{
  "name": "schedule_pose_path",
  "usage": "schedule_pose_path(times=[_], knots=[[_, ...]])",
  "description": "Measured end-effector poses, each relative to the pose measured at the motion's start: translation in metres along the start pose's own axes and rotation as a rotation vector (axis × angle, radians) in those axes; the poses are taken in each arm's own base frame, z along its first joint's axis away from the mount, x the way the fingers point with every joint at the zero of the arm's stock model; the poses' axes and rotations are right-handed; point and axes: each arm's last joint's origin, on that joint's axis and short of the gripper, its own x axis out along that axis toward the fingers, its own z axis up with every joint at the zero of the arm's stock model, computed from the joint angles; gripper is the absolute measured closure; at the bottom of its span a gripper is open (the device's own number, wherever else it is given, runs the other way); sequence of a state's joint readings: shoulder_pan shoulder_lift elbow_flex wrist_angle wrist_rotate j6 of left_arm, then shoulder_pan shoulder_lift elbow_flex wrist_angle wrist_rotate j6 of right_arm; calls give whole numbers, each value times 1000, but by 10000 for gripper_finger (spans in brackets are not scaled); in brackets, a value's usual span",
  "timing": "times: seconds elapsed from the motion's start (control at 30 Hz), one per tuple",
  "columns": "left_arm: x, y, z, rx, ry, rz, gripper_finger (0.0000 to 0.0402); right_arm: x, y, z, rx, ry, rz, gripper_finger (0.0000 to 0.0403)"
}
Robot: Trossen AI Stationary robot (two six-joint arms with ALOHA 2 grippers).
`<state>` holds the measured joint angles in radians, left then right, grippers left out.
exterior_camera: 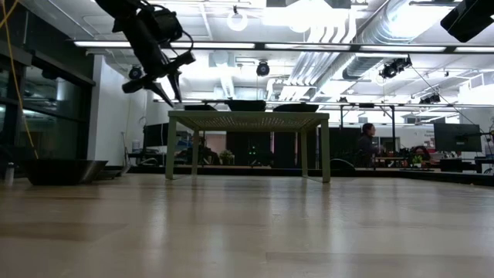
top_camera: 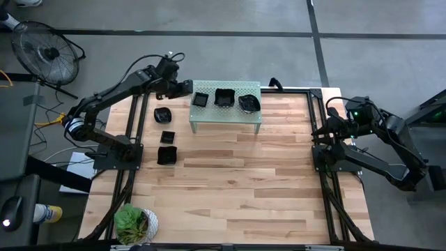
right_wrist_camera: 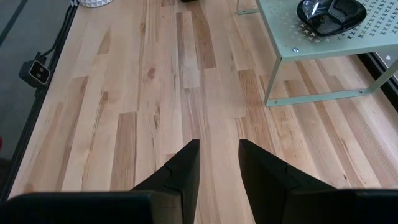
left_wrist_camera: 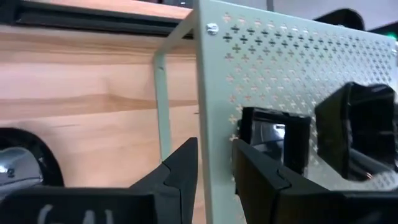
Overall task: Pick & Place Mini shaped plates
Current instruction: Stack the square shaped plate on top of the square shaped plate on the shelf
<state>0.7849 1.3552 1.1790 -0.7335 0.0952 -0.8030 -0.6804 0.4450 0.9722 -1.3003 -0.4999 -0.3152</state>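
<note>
A pale green perforated shelf stands at the table's far side with three black mini plates on its top: a square one, another and a wavy one. Three more plates lie on the table left of the shelf. My left gripper hovers open above the shelf's far left corner, close to the square plate, with nothing between its fingers. At the table's right edge my right gripper waits open above bare wood.
A white bowl with green leaves sits at the near left corner. A floor fan stands beyond the table's far left. The wood in the middle and near the front edge is bare. Dark frame rails run along both sides.
</note>
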Motion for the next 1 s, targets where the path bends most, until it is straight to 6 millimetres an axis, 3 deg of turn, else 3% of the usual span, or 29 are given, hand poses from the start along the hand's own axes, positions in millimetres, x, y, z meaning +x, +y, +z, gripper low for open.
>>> schedule_pose_path(times=[0.33,1.0], knots=[[24,0,-4,-6,56,70,330,0,0,0,0,0,0,297],[33,-16,-17,46,106,3,337,0,0,0,0,0,0,297]])
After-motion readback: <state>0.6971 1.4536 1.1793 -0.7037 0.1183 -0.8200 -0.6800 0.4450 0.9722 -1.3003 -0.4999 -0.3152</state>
